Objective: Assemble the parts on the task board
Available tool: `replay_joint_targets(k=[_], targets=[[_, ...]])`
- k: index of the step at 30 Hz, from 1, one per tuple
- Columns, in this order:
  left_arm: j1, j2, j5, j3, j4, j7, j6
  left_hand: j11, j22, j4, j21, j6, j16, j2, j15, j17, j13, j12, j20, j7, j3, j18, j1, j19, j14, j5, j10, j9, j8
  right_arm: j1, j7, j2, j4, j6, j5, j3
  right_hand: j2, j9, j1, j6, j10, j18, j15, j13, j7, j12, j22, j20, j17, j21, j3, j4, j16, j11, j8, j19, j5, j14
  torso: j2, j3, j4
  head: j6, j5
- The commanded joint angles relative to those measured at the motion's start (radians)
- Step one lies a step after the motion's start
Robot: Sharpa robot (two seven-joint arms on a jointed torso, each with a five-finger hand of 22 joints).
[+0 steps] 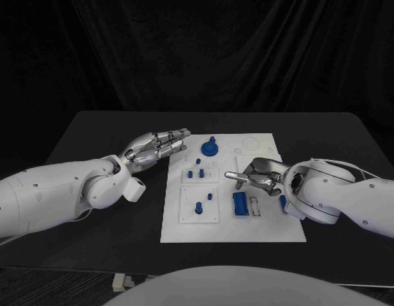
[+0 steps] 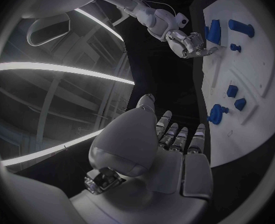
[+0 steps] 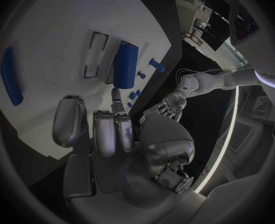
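Note:
The white task board (image 1: 261,226) lies mid-table. On it sit a blue round-headed part (image 1: 210,148) at the far end, small blue pegs (image 1: 195,173) beside it, a longer peg (image 1: 199,206), a blue block (image 1: 240,203) in a slot and a blue bar (image 1: 282,203) by the right edge. My left hand (image 1: 155,148) hovers at the board's far left corner, fingers stretched out, holding nothing. My right hand (image 1: 259,175) hangs over the board's right half, just beyond the block, fingers loosely bent and empty. The right wrist view shows the block (image 3: 125,64) and bar (image 3: 11,82) past its fingers (image 3: 106,129).
The black table (image 1: 96,134) surrounds the board with bare surface on every side. In the left wrist view the board (image 2: 249,124) lies beside my left hand (image 2: 168,154), with my right hand (image 2: 190,42) at its other side.

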Motion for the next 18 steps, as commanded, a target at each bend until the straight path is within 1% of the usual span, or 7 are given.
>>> replay_joint_targets(k=[1, 7, 12, 13, 14, 15, 18], targets=[[-0.002, 0.003, 0.008, 0.001, 0.000, 0.013, 0.013, 0.006, 0.001, -0.002, 0.005, 0.005, -0.004, -0.001, -0.001, -0.001, 0.001, 0.003, 0.003, 0.022, 0.004, -0.009, 0.011, 0.004, 0.003, 0.005, 0.002, 0.001, 0.005, -0.002, 0.065, -0.007, 0.010, -0.117, -0.008, 0.000, -0.001, -0.008, 0.010, -0.012, 0.104, 0.008, -0.002, 0.263, -0.002, 0.003, 0.171, 0.003, 0.119, 0.011, 0.006, 0.001, 0.003, -0.008, -0.005, 0.007, -0.004, 0.073, -0.001, 0.0001, -0.0001, 0.000, 0.000], [-0.002, 0.001, 0.008, 0.001, 0.001, 0.013, 0.012, 0.006, 0.002, -0.003, 0.005, 0.005, -0.004, -0.001, 0.000, -0.001, 0.001, 0.003, 0.003, 0.022, 0.004, -0.010, 0.012, 0.005, 0.003, 0.006, 0.002, 0.001, 0.005, -0.002, 0.168, -0.035, 0.042, -0.251, -0.030, 0.001, -0.001, -0.033, 0.035, -0.035, 0.104, 0.002, -0.013, 0.263, -0.012, 0.003, 0.179, -0.006, 0.134, 0.040, 0.016, -0.001, 0.011, -0.019, -0.004, 0.017, 0.003, 0.078, 0.000, 0.0002, -0.0001, 0.000, 0.003], [-0.002, 0.000, 0.008, 0.001, 0.001, 0.012, 0.011, 0.006, 0.002, -0.005, 0.005, 0.006, -0.004, -0.002, 0.000, -0.001, 0.001, 0.004, 0.003, 0.022, 0.005, -0.010, 0.014, 0.005, 0.003, 0.007, 0.002, 0.001, 0.005, -0.002, 0.197, -0.057, 0.069, -0.278, -0.065, 0.001, -0.003, -0.043, 0.078, 0.007, 0.104, -0.002, -0.013, 0.263, -0.012, 0.003, 0.184, -0.009, 0.147, 0.061, 0.030, 0.000, 0.017, -0.017, 0.022, 0.024, 0.030, 0.082, 0.000, 0.0000, -0.0002, 0.000, 0.002], [-0.002, 0.000, 0.008, 0.001, 0.001, 0.012, 0.011, 0.006, 0.002, -0.005, 0.005, 0.006, -0.004, -0.002, 0.000, -0.001, 0.001, 0.004, 0.003, 0.022, 0.005, -0.010, 0.014, 0.005, 0.003, 0.007, 0.002, 0.001, 0.005, -0.002, 0.198, -0.060, 0.073, -0.276, -0.072, 0.001, -0.005, -0.045, 0.098, 0.022, 0.104, -0.003, -0.010, 0.263, -0.013, 0.003, 0.185, -0.009, 0.147, 0.064, 0.038, -0.003, 0.017, -0.015, 0.029, 0.025, 0.078, 0.082, 0.000, -0.0001, -0.0003, 0.000, 0.002], [-0.002, 0.001, 0.008, 0.001, 0.001, 0.012, 0.012, 0.006, 0.002, -0.005, 0.005, 0.006, -0.004, -0.002, 0.000, -0.001, 0.001, 0.004, 0.003, 0.022, 0.005, -0.010, 0.014, 0.005, 0.003, 0.007, 0.002, 0.001, 0.005, -0.002, 0.198, -0.063, 0.077, -0.271, -0.085, 0.000, -0.019, -0.047, 0.167, 0.035, 0.104, -0.004, -0.008, 0.263, -0.013, 0.003, 0.186, -0.007, 0.147, 0.068, 0.056, -0.039, 0.017, -0.009, 0.036, 0.026, 0.165, 0.082, 0.000, -0.0001, -0.0003, 0.000, 0.001], [-0.002, 0.001, 0.008, 0.001, 0.001, 0.012, 0.012, 0.006, 0.002, -0.005, 0.005, 0.006, -0.004, -0.002, 0.000, -0.001, 0.001, 0.004, 0.003, 0.022, 0.005, -0.010, 0.014, 0.005, 0.003, 0.007, 0.002, 0.001, 0.005, -0.002, 0.195, -0.065, 0.079, -0.263, -0.101, 0.000, -0.065, -0.055, 0.304, 0.032, 0.104, -0.005, 0.000, 0.263, -0.010, 0.003, 0.187, -0.001, 0.150, 0.074, 0.081, -0.121, 0.019, -0.001, 0.035, 0.027, 0.225, 0.083, 0.000, -0.0001, -0.0003, 0.000, 0.001], [-0.002, 0.001, 0.008, 0.001, 0.001, 0.012, 0.013, 0.006, 0.001, -0.006, 0.005, 0.006, -0.004, -0.002, 0.000, -0.001, 0.001, 0.004, 0.003, 0.022, 0.006, -0.011, 0.015, 0.005, 0.003, 0.008, 0.003, 0.001, 0.006, -0.004, 0.179, -0.071, 0.087, -0.221, -0.187, 0.000, -0.120, -0.073, 0.438, -0.014, 0.104, -0.005, -0.009, 0.263, -0.009, 0.003, 0.189, -0.002, 0.148, 0.082, 0.095, -0.199, 0.018, -0.015, 0.014, 0.029, 0.258, 0.082, -0.001, 0.0001, -0.0003, 0.000, 0.000]])
